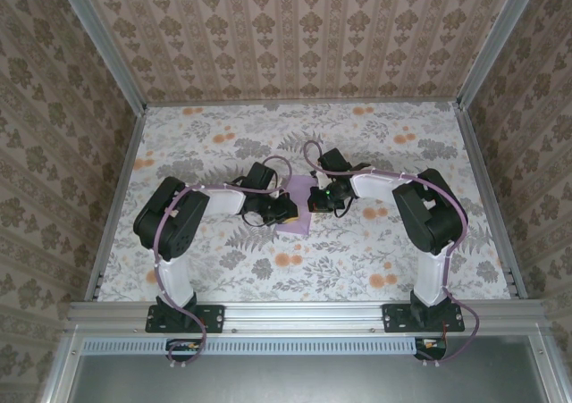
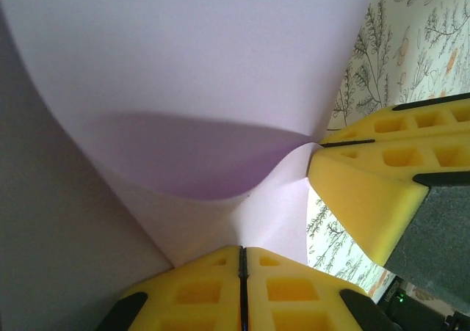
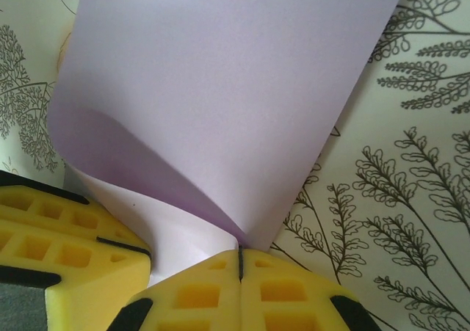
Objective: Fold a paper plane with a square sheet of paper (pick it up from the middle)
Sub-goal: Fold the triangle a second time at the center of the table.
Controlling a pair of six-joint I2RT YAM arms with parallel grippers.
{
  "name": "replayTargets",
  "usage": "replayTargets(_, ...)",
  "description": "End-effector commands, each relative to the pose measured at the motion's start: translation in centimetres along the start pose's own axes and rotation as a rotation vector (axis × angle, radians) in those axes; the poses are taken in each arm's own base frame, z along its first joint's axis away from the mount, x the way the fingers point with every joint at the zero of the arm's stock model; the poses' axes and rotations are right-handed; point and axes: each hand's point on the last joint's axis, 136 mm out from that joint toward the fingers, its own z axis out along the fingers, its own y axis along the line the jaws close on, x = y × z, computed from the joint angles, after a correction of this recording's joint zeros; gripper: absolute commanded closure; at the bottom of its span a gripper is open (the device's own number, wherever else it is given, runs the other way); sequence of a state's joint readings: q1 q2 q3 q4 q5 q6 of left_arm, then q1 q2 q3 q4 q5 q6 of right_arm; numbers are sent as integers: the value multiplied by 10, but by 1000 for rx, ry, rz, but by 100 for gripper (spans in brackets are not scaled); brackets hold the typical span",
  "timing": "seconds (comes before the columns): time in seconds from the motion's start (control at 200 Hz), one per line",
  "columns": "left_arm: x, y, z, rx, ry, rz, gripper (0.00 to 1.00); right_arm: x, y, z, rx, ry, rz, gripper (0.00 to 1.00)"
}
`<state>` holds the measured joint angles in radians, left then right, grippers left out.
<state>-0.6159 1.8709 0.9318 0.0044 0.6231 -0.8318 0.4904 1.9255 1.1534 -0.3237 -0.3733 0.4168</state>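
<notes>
The square sheet of paper (image 1: 295,223) is lavender and lies mid-table between the two arms. In the left wrist view the paper (image 2: 205,67) curls over itself, one flap arching above a shadowed hollow. My left gripper (image 2: 242,253) is shut on its near edge, yellow fingers pressed together. My right gripper (image 3: 240,252) is shut on the point where the curled flap of the paper (image 3: 220,89) meets the layer below. Seen from above, the left gripper (image 1: 287,208) and right gripper (image 1: 314,199) face each other closely across the sheet. No paper plane shape has formed.
The floral tabletop (image 1: 357,260) spreads on all sides of the sheet. Patterned walls and aluminium rails (image 1: 304,312) enclose it. The right gripper's yellow fingers (image 2: 367,191) crowd the left wrist view's right side. The left gripper's fingers (image 3: 66,235) sit at the right wrist view's lower left.
</notes>
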Motion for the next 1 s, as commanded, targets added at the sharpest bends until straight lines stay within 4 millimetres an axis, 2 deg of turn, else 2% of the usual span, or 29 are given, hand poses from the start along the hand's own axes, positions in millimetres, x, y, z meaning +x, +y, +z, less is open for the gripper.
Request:
replayTargets(0.0,5,16,5,-78,19,-7,90,6,-8,4,31,39,0,100)
replayTargets(0.115,7,24,4,-121,22,-22,91,1,-4,-3,32,26,-1,97)
replayTargets(0.235,10,32,5,-154,23,-43,91,-8,1,-19,42,-9,7,86)
replayTargets(0.305,12,36,6,-166,26,-55,91,-14,5,-31,46,-44,8,77)
replayTargets(0.4,14,41,7,-186,27,-74,91,-17,9,-47,52,-88,25,72)
replayTargets(0.53,14,46,8,-202,20,-93,92,-5,20,-57,3,-113,56,77)
replayTargets(0.625,14,47,8,-208,15,-100,93,10,32,-57,-26,-108,72,85)
replayTargets(0.795,15,51,8,-220,9,-113,94,33,49,-43,-45,-77,95,96)
replayTargets(0.995,17,55,8,-230,8,-127,95,43,61,-23,-46,-46,102,100)
